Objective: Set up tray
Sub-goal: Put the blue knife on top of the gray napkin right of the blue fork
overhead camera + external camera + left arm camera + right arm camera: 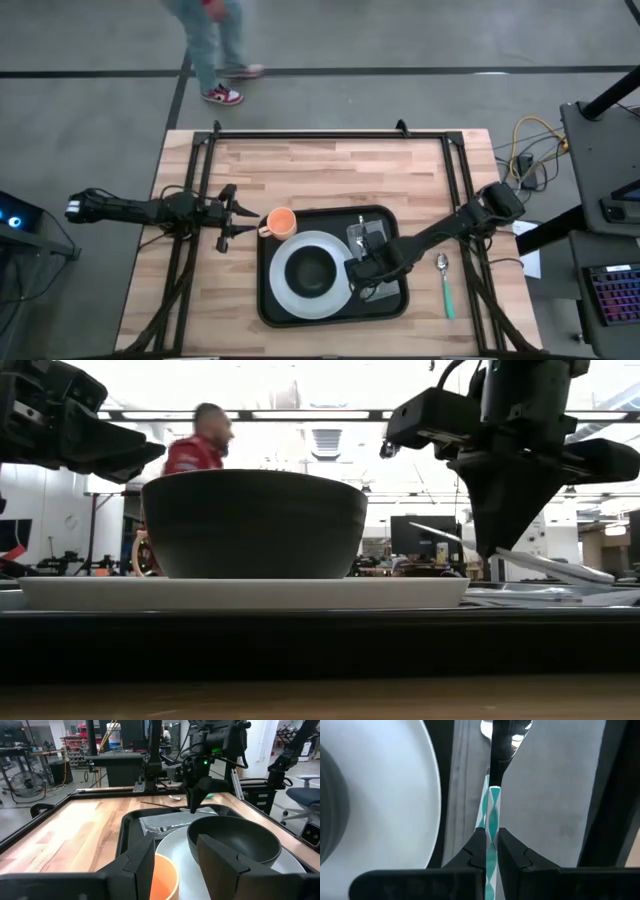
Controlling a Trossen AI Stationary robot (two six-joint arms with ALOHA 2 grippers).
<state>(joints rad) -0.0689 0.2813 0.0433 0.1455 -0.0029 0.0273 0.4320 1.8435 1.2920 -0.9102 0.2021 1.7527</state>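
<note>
Two arms are in play. The right gripper (491, 851), low centre of its wrist frame, is clenched on a teal-handled utensil (492, 815) over the grey napkin (372, 240) in the tray's (268, 300) right half; the tray sits at lower centre of the high view. I'd say lower the utensil flat and parallel to the plate (290, 290), clear of its rim, before letting go. The left gripper (232, 218), half-parted and empty, waits left of centre by the orange cup (281, 222).

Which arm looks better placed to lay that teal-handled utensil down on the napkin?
The right one, probably: its pincer is shut on the teal-handled utensil directly above the grey napkin. The left pincer waits outside the tray.
</note>
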